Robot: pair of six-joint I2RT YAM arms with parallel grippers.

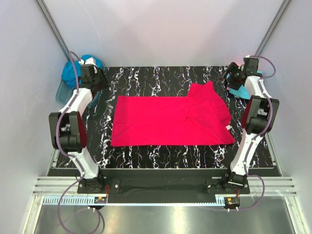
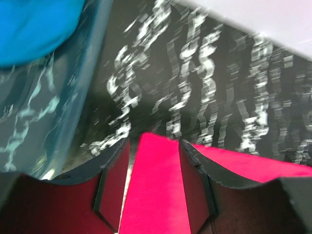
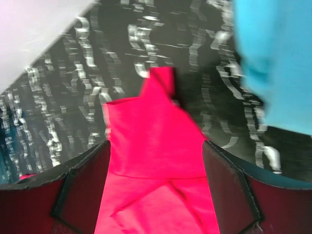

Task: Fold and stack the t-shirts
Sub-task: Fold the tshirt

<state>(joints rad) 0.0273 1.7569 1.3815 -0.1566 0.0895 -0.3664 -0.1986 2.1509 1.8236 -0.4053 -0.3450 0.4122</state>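
Lying spread: pink-red t-shirt (image 1: pixel 165 122); left end effector (image 2: pixel 153 144), right end effector (image 3: pixel 155 146) both released (seemingly empty).

Both wrist views are motion-blurred; surface (image 2: pixel 209 73) veining smears. Teal-blue shirt (image 2: pixel 34 24) is cropped at 10 o'clock, light cyan shirt (image 3: pixel 278 63) at 3 o'clock. Overhead, right arm (image 1: pixel 256 107) hides most of the light cyan shirt.

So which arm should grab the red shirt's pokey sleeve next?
Probably right: the right gripper hangs open near the sleeve at the shirt's far corner, while the left gripper is over by the tub.
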